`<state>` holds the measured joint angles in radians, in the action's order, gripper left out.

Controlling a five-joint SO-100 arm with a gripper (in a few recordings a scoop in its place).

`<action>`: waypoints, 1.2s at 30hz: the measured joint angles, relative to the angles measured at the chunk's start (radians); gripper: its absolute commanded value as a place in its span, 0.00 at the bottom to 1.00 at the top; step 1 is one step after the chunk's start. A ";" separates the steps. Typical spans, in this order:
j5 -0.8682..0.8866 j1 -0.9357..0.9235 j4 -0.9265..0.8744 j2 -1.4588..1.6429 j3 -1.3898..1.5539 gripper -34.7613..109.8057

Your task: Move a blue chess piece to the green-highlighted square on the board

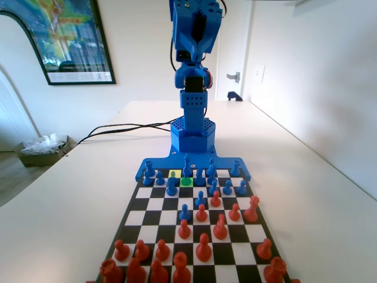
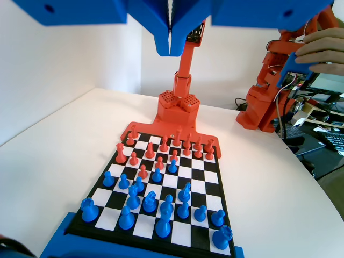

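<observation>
— While my gripper (image 2: 170,47) hangs high over the board (image 2: 212,185) in the wrist view, how do my jaws stand?

— Together, tips meeting, nothing between them.

— Where is the green-highlighted square (image 1: 187,181)?

— Fixed view: second row from my base, just right of the paler yellow-green square (image 1: 175,174), and a blue piece stands on it.

— And the blue chess piece (image 1: 187,163)?

— On that green square, upright. Blue pawns (image 1: 171,187) stand near it; red pieces (image 1: 203,247) fill the near end.
</observation>
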<state>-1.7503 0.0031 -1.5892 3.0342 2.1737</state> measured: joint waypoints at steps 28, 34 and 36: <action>0.018 -0.021 0.000 0.000 0.000 0.25; 0.018 -0.021 0.000 0.000 0.000 0.25; 0.018 -0.021 0.000 0.000 0.000 0.25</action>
<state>-1.7319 -0.0184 -1.5892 3.0342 2.1737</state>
